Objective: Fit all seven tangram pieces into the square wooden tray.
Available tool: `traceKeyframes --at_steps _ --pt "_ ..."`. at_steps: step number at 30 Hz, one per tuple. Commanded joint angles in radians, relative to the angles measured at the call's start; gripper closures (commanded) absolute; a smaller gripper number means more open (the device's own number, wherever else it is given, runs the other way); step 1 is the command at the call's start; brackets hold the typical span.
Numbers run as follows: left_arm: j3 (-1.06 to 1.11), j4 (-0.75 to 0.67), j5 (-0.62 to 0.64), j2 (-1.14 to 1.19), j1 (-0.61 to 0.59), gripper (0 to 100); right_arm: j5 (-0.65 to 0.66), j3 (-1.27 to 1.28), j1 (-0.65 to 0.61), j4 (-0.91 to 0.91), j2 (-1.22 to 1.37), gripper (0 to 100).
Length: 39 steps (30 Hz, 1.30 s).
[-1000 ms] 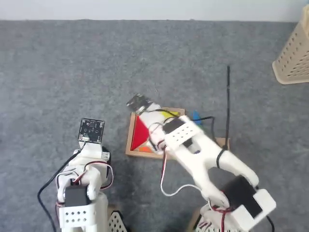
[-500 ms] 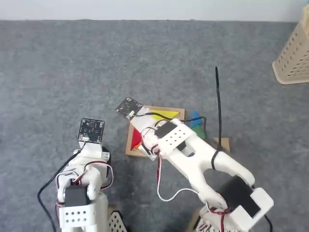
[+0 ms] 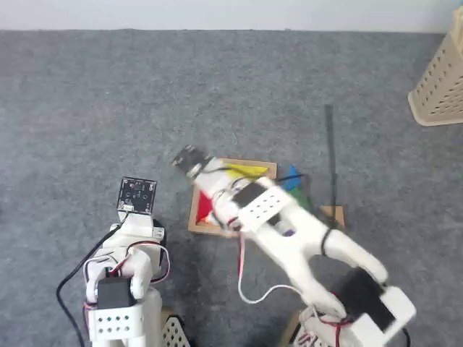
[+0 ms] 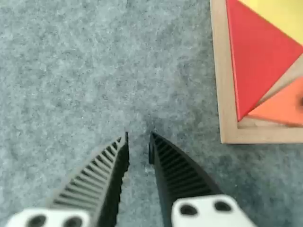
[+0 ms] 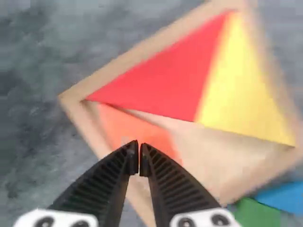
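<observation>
Over the tray (image 5: 71,101) corner, the right gripper (image 5: 138,150) is pinched closed on nothing, tips above the orange piece (image 5: 116,125). A blue piece (image 3: 291,176) and green piece (image 5: 255,213) lie just off the tray's right edge, nearer this arm. The left gripper (image 4: 138,138) is slightly parted and empty.

You are at a small robotics test bench: a grey carpet-like mat (image 3: 108,94) covers the table, the white left arm (image 3: 119,289) and right arm (image 3: 311,238) trail bare servo wires, with a pale wall (image 3: 217,13) behind and a cream perforated basket (image 3: 440,79).
</observation>
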Motion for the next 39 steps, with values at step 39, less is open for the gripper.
traceKeyframes --at_steps 39 --pt "-0.010 0.000 0.008 -0.021 0.003 93 0.009 -0.132 -0.041 0.140 0.185 99.3"
